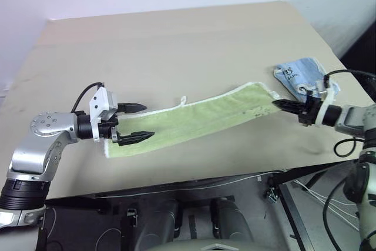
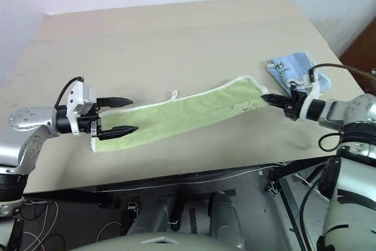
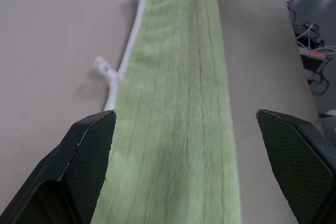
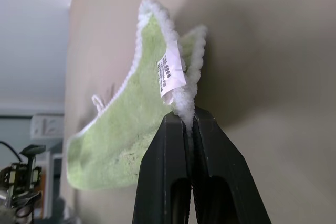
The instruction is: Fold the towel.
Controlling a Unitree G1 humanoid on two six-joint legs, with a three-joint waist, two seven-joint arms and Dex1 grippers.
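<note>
Tabletop (image 1: 176, 33) bearing the towel (image 1: 200, 119), a long strip running from arm to arm. Right gripper (image 1: 281, 104): jaws clenched on the towel's right end. Left gripper (image 1: 136, 123): jaws released, straddling the near end.

Bench (image 1: 176, 39): far half bare, open passage across its full width behind the towel (image 1: 200, 119). Towel lies as a long strip between the two grippers, barring the near-middle band. Blue cloth (image 1: 299, 73) sits just beyond the right gripper (image 1: 276, 103), blocking the right side about midway. Left gripper (image 1: 138, 123) occupies the towel's left end. Narrow bare strip along the near edge.
</note>
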